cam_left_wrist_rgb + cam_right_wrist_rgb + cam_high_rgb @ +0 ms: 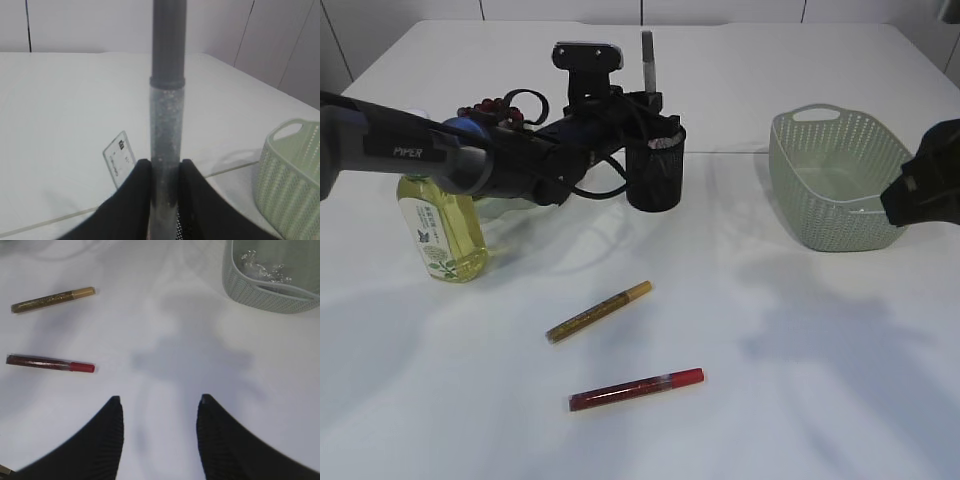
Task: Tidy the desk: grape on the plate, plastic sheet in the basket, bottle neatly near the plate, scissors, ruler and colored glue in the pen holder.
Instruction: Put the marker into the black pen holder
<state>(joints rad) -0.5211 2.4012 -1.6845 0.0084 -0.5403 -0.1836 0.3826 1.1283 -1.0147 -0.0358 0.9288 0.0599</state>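
Observation:
My left gripper (165, 162) is shut on a grey glitter glue pen (167, 120), held upright. In the exterior view this gripper (646, 100) sits right above the black mesh pen holder (655, 172), with the grey glue pen (647, 58) sticking up. A gold glue pen (599, 312) and a red glue pen (636, 389) lie on the table in front. The yellow bottle (441, 235) stands at the left. Dark grapes (488, 105) show behind the left arm; the plate is partly hidden. My right gripper (160, 400) hangs open and empty. I cannot make out the scissors.
The pale green basket (835, 180) stands at the right with a crumpled plastic sheet (262, 267) inside. A flat clear printed strip (119, 157) shows just left of my left fingers; whether it is the ruler I cannot tell. The left arm spans the table's left back.

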